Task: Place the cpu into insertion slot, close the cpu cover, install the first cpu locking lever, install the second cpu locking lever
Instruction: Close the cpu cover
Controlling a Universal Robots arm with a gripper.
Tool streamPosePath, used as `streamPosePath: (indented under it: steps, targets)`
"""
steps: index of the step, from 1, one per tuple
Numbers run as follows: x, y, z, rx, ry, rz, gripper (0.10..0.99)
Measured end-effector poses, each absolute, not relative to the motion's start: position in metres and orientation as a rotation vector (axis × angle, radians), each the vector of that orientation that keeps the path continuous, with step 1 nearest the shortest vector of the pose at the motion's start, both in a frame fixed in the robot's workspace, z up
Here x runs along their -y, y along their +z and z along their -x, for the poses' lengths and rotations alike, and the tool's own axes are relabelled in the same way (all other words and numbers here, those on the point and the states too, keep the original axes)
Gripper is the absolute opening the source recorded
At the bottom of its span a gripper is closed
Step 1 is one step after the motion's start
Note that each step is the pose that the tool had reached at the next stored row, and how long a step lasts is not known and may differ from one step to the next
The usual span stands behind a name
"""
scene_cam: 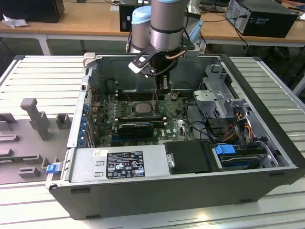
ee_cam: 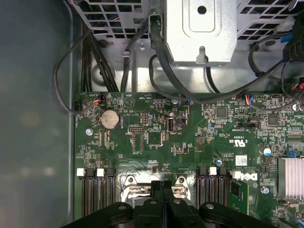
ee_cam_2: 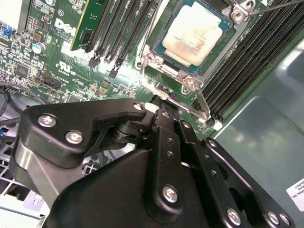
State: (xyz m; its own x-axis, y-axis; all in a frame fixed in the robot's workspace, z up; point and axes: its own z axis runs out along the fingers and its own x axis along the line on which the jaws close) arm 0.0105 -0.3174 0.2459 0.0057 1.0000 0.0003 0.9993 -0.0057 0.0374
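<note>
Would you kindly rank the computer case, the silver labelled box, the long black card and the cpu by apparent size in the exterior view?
Largest to smallest:
computer case
silver labelled box
long black card
cpu
None look alike.

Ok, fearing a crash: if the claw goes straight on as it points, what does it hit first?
Likely the metal lever at the edge of the insertion slot, beside the cpu, under the claw; depth is unclear.

The cpu (ee_cam_2: 194, 33) has a pale, matt metal top with dull smudges, framed by the bright bare-metal edge of the insertion slot on a glossy green board (ee_cam: 156, 137). The pincer (ee_cam: 161, 185) is black with a slight sheen and shiny screws (ee_cam_2: 170, 194). The case (ee_cam: 33, 118) is matt grey metal, the worktop (scene_cam: 43, 76) ribbed pale grey.
</note>
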Motion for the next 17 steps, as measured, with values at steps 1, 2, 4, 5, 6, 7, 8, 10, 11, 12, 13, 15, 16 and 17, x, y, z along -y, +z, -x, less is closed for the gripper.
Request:
streamPosePath:
  steps: [1, 2, 4, 5, 6, 7, 8, 10, 11, 12, 13, 15, 16, 17]
  targets:
    - [0.3174, 0.2459, -0.0102, -2.196, 0.041, -2.209, 0.106]
    - [0.3174, 0.2459, -0.0098, -2.196, 0.041, -2.209, 0.106]
    - [0.3174, 0.2459, -0.0093, -2.196, 0.042, -2.209, 0.106]
    - [0.3174, 0.2459, -0.0091, -2.196, 0.042, -2.209, 0.106]
    - [0.3174, 0.2459, -0.0089, -2.196, 0.042, -2.209, 0.106]
    - [0.3174, 0.2459, -0.0087, -2.196, 0.041, -2.209, 0.106]
    - [0.3174, 0.2459, -0.0086, -2.196, 0.041, -2.209, 0.106]
    - [0.3174, 0.2459, -0.0082, -2.196, 0.042, -2.209, 0.106]
    - [0.3174, 0.2459, -0.0080, -2.196, 0.042, -2.209, 0.106]
    - [0.3174, 0.2459, -0.0073, -2.196, 0.041, -2.209, 0.106]
    - [0.3174, 0.2459, -0.0067, -2.196, 0.042, -2.209, 0.106]
    - [0.3174, 0.2459, -0.0065, -2.196, 0.042, -2.209, 0.106]
    - [0.3174, 0.2459, -0.0063, -2.196, 0.041, -2.209, 0.106]
    - [0.3174, 0.2459, -0.0061, -2.196, 0.042, -2.209, 0.106]
